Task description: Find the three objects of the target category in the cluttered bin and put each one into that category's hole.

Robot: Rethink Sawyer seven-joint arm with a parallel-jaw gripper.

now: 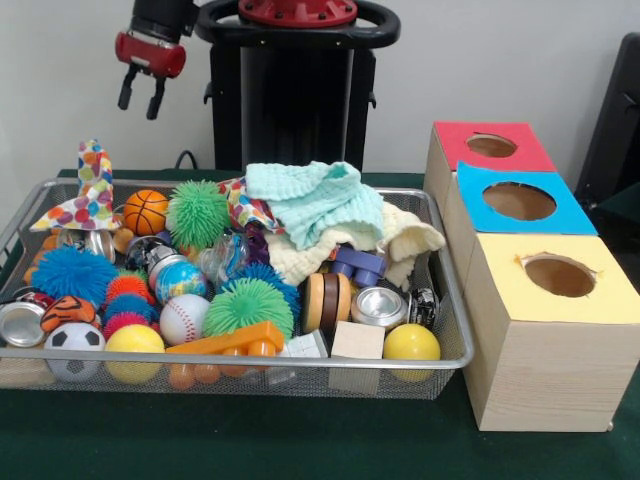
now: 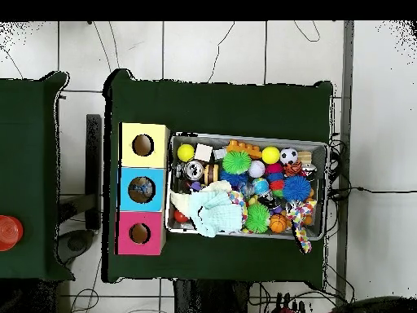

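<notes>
A wire-mesh bin (image 1: pixel 440 300) heaped with balls, cloths and blocks sits just beside three wooden boxes (image 1: pixel 540 340), each with a round hole on top.

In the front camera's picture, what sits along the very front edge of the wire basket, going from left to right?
Soccer ball → yellow ball → orange plastic piece → wooden cube → second yellow ball. To the right of the basket comes the yellow-topped box.

The bin (image 1: pixel 440 300) is shiny wire mesh. Three boxes (image 1: pixel 545 370) look like pale raw wood with matt paper tops. The mint cloth (image 1: pixel 315 200) is crinkled fabric; the tabletop (image 1: pixel 250 440) wears matt green felt-like cover.
</notes>
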